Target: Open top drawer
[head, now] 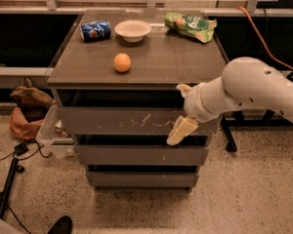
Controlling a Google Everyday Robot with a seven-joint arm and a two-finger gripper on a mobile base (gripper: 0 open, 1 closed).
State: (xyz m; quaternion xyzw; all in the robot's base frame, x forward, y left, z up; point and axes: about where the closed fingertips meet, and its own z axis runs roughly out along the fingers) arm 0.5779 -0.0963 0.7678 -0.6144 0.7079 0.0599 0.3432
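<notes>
Reaching in from the right, the arm sets the gripper against the right end of the top drawer — the wide, scratch-marked grey front directly under the cabinet top. The fingers are spread apart and hold nothing: one pokes up near the dark gap above the panel, while the pale lower finger slants down over the panel's bottom edge.

The drawer looks shut, so I judge this to be the step of finding purchase, before any pull. With no handle, the next move calls for hooking a finger behind an edge of the panel, then drawing straight out from the cabinet — squarely, so the drawer does not bind and the orange on top does not roll.

Whether either finger touches the panel cannot be told. The wrist covers the drawer's right end, the arm is cut off at the frame's right side, and the robot's base is out of view.
</notes>
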